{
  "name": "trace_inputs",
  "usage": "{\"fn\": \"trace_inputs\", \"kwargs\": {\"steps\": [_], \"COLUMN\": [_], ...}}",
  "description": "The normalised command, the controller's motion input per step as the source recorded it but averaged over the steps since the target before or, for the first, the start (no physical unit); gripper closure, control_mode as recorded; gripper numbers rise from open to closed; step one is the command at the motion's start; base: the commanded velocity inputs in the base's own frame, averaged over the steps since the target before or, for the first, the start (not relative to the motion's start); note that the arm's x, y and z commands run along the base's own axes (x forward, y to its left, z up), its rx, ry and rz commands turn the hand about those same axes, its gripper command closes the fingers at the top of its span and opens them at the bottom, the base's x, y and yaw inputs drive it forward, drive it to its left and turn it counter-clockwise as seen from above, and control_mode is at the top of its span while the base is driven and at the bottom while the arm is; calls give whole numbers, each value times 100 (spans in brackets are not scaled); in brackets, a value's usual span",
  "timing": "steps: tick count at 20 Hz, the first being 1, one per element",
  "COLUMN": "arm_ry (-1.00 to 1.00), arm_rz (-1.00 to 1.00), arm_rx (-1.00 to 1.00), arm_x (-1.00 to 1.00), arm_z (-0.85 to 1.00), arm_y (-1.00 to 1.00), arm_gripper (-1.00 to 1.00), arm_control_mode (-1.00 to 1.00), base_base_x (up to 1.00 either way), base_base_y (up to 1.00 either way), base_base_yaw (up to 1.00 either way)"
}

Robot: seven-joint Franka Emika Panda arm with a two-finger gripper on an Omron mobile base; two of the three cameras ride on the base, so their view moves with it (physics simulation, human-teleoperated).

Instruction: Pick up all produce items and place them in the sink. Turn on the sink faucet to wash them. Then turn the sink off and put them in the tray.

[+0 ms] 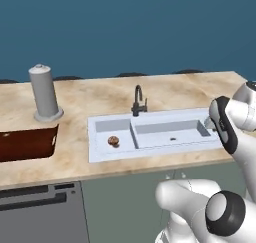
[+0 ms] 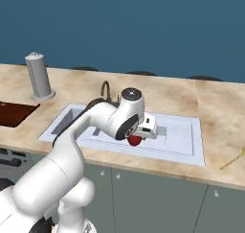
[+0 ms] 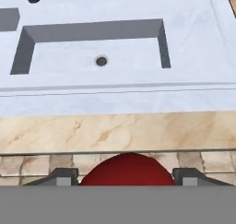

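Already the brown produce item point(image 1: 113, 141) lies in the sink point(image 1: 100, 154); the tool point(image 2: 137, 139) holds the red tomato point(image 2: 135, 140) above it. Washing and the tray point(image 1: 25, 144) remain.

Legible markings: none found.
No text, label, brand, number or sign can be read on any surface in the three views.

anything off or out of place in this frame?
Nothing spilled or damaged. One oddity: a thin yellow stick lies loose on the counter right of the sink. Otherwise in order: the brown produce item sits in the left basin, and the gripper holds the red produce item.
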Motion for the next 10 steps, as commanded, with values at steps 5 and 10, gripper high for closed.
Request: {"fn": "trace_inputs", "kwargs": {"steps": [5,10], "arm_ry": [0,0], "arm_rz": [0,0], "arm_rx": [0,0], "arm_x": [0,0], "arm_z": [0,0], "arm_y": [0,0], "arm_gripper": [100,100], "arm_control_mode": [100,100], "base_base_x": [0,7], "base_base_y": [100,52], "base_base_yaw": [11,8]}}
